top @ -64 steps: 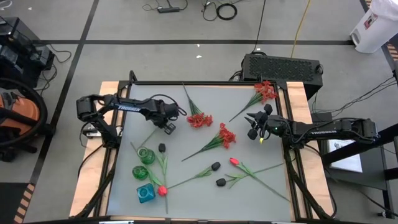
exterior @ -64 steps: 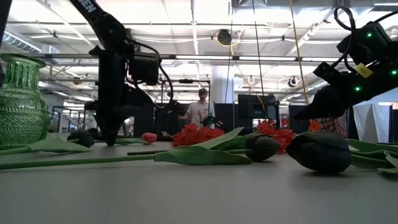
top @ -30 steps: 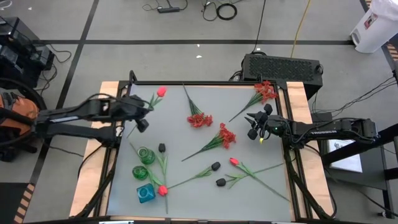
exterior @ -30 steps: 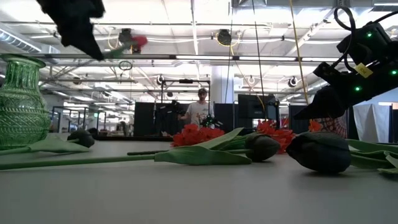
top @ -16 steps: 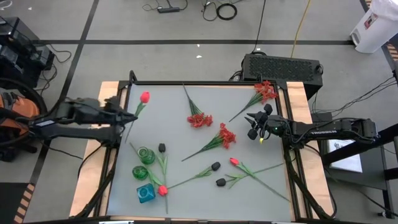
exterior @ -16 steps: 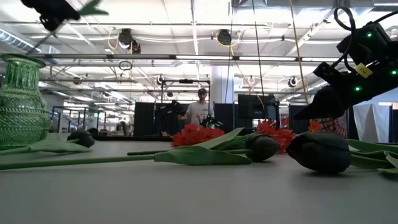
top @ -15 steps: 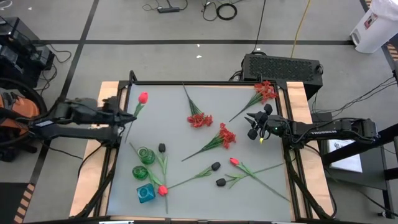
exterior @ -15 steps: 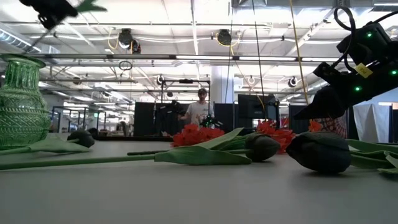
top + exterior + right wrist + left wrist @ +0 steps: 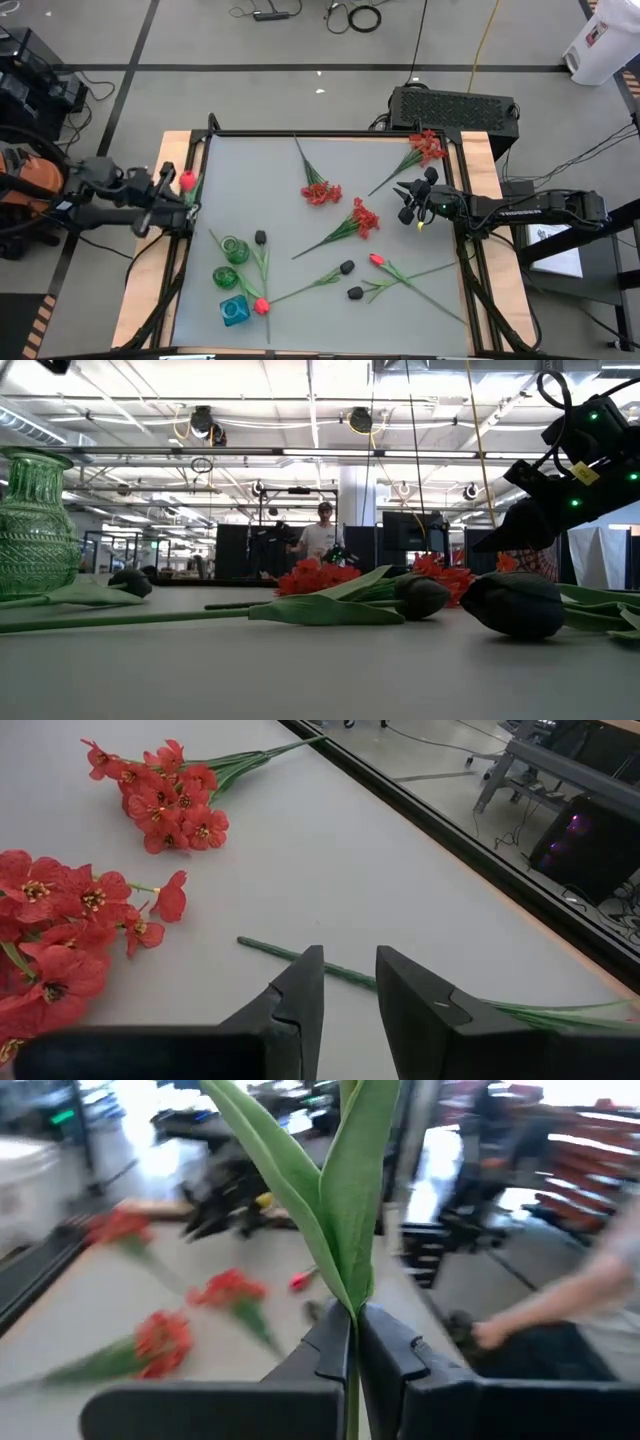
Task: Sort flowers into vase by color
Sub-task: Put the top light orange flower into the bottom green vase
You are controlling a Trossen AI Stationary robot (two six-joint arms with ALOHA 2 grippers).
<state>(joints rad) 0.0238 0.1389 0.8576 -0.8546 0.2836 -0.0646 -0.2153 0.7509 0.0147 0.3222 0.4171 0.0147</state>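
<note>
Right now my worry starts at the left rim: the left claw [image 9: 170, 192] is clamped on the stem of a red tulip [image 9: 187, 180], and in the high view it hangs over the wooden border of the table [image 9: 330, 160], not over the grey top. If the thin stem [image 9: 352, 1380] slips between the fingers out there, I judge the flower would fall onto that border. The left wrist view shows only leaves above the grip, so I cannot check how the bloom sits.

Moving right, the two green vases [image 9: 231, 262] and the blue vase [image 9: 234, 311] stand close together near the front-left corner, with a black bud [image 9: 260, 238] and another red tulip [image 9: 261, 306] just beside them; a careless descent could topple one. Open room lies on the bare grey strip behind the vases.

Mid-table, red clusters [image 9: 322, 192] and loose stems cross the surface. At the right, the right claw [image 9: 405, 203] waits with fingers apart over a stem [image 9: 300, 958], near the frame rail.
</note>
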